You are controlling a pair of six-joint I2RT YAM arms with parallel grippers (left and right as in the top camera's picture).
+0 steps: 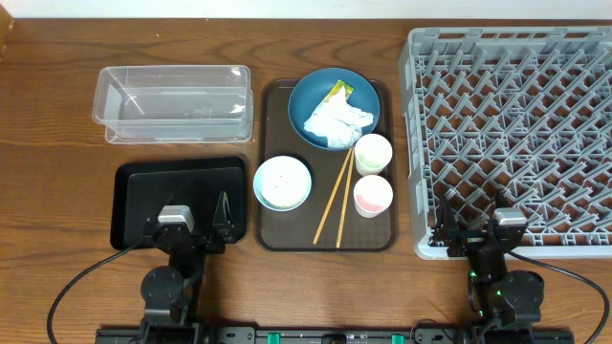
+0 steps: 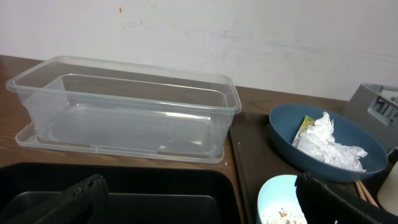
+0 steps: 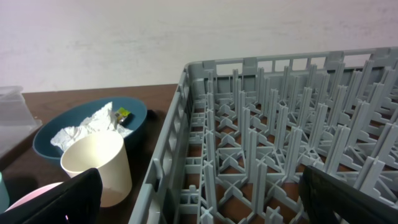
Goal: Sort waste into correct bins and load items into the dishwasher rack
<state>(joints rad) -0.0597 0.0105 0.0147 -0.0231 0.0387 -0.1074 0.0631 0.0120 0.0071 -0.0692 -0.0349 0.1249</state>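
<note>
A dark-blue plate point(image 1: 320, 89) on the brown serving tray holds a crumpled white napkin point(image 1: 337, 122) and a yellow-green wrapper point(image 1: 338, 91). In front of it stand a pale-blue bowl point(image 1: 282, 182) with rice grains point(image 2: 283, 214), a cream cup point(image 1: 373, 153), a pink cup point(image 1: 373, 196) and wooden chopsticks point(image 1: 335, 201). The clear tub point(image 1: 175, 100) is at the back left, the black tray point(image 1: 143, 196) in front of it. The grey rack point(image 1: 516, 124) fills the right. My left gripper point(image 1: 196, 222) is open over the black tray. My right gripper point(image 1: 475, 226) is open over the rack's front edge.
The brown serving tray point(image 1: 277, 234) lies mid-table between the black tray and the rack. A pale wall runs behind the table. Cables loop outward from both grippers toward the front edge.
</note>
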